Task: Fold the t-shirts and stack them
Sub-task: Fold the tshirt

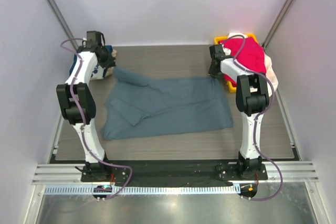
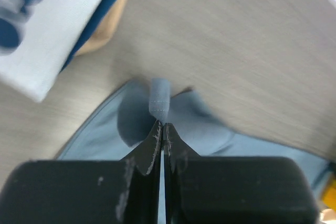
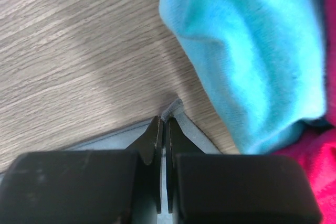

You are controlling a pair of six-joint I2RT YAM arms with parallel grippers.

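A large slate blue-grey cloth t-shirt [image 1: 168,106] lies spread and wrinkled across the middle of the bench [image 1: 262,140], its far corners pulled outward. A red cloth t-shirt [image 1: 247,56] is heaped far right, touching a turquoise one [image 3: 252,51]. A navy white-printed t-shirt [image 2: 52,24] lies far left.

1. The left arm [image 1: 79,103] rises from its base at the near edge, folds at the elbow and reaches toward the far left corner.
2. The left gripper [image 1: 108,66] points down and inward. In the wrist view its black jaws are pressed together, pinching a fold of the shirt [image 1: 168,106] at their tips [image 2: 161,127].
3. The right arm [image 1: 251,95] stands almost straight up from its base, with the forearm stretching forward and inward to the shirt's far right corner.
4. The right gripper [image 1: 214,73] hangs low. Its jaws are closed too, nipping a corner of the same shirt at the tips [image 3: 163,121].
5. The two grippers are well apart, each on its own side.
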